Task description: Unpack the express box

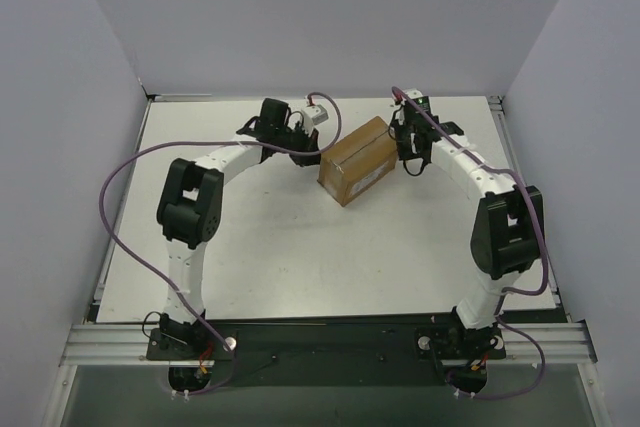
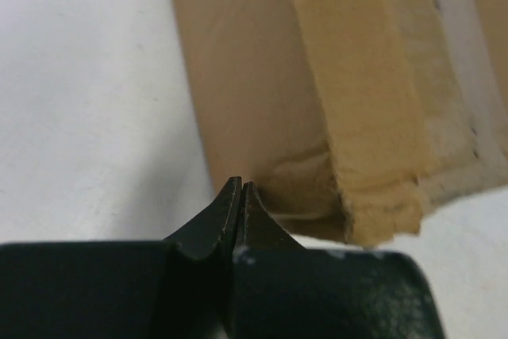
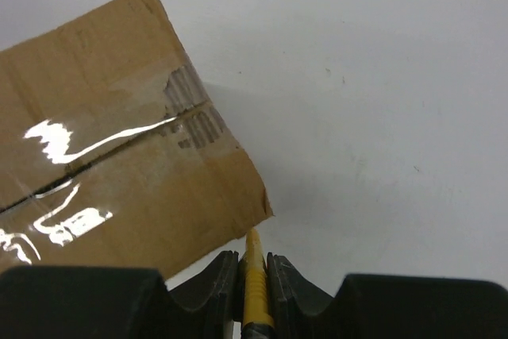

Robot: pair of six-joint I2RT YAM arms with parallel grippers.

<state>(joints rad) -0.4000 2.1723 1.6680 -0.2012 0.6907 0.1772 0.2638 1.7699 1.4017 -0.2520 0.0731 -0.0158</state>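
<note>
express box (image 1: 358, 160) between both arms' fingers (image 2: 216, 224)

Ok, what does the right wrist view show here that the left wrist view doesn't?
Only right wrist: a thin yellow tool clamped in the right gripper, plus glare and dark print on the express box's taped seam. Only left wrist: the left gripper shut on nothing, tips close to a crumpled box corner. Both: the brown box on the white table.
</note>
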